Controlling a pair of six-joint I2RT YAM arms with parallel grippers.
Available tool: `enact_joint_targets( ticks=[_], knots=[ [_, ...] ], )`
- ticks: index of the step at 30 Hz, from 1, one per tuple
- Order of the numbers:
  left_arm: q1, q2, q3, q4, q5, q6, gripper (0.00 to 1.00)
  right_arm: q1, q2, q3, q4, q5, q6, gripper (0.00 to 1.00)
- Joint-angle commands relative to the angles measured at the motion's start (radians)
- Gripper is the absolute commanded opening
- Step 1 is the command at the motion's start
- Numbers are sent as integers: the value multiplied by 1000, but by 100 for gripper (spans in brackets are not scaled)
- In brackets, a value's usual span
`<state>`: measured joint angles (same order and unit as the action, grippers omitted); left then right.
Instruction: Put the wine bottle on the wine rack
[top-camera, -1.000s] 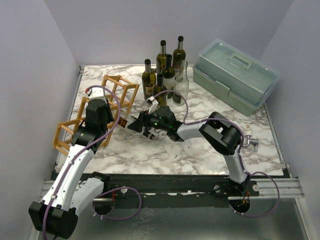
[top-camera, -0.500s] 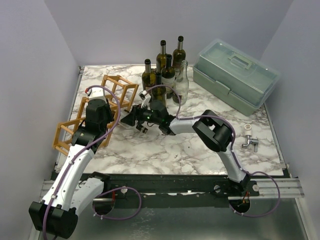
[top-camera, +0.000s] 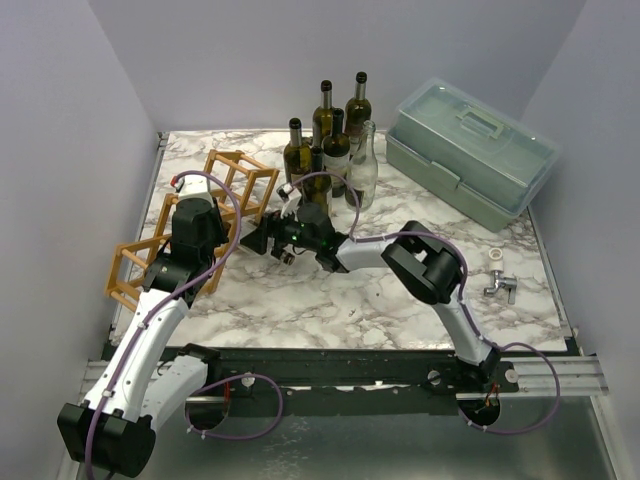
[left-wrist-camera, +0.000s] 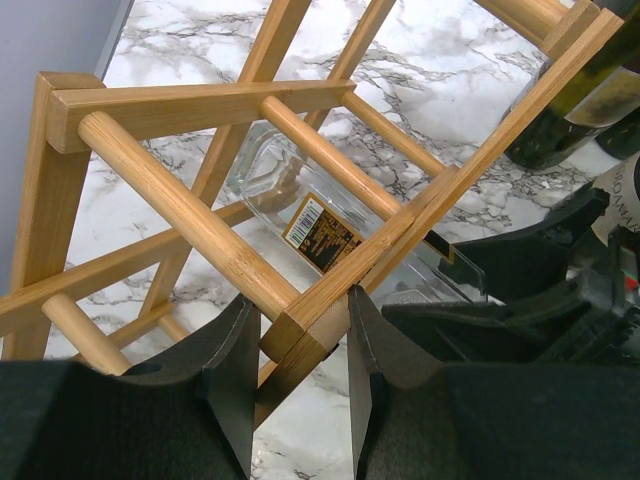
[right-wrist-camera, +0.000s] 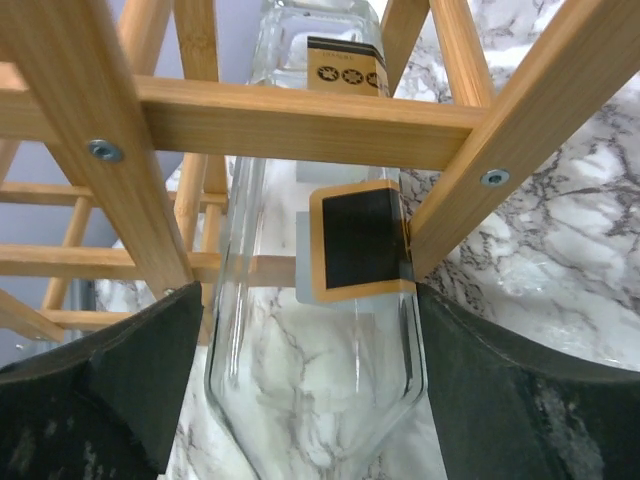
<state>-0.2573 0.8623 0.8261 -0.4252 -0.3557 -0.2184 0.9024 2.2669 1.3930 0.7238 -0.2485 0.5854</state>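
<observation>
The clear bottle (right-wrist-camera: 318, 330) lies nearly level, its long axis running left to right across the table, base pointing left into the rack (top-camera: 238, 185) and neck end toward the right gripper (right-wrist-camera: 312, 345). That gripper's fingers are opening on both sides of the bottle and release it into the rack. The base and part of the body (the part with the black-and-gold label) sit inside one cell, between the sticks. The left gripper (left-wrist-camera: 298, 318) is clenched on a stick joint of the rack. Dark bottles (top-camera: 325, 140) stand just beyond the right gripper, and a pale green toolbox (top-camera: 470, 150) sits at the far right
</observation>
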Motion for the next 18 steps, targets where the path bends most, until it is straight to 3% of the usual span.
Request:
enact_joint_targets(
  ticks=[1,12,18],
  knots=[
    [-8,6,-11,17,38,0,0,10,-97,-68,102,43,-65,98],
    [-8,4,-10,20,34,1,0,32,-226,-189,6,13,-142,100],
    [-7,1,-8,20,35,-2,0,58,-289,-236,-136,67,-257,100]
  ],
)
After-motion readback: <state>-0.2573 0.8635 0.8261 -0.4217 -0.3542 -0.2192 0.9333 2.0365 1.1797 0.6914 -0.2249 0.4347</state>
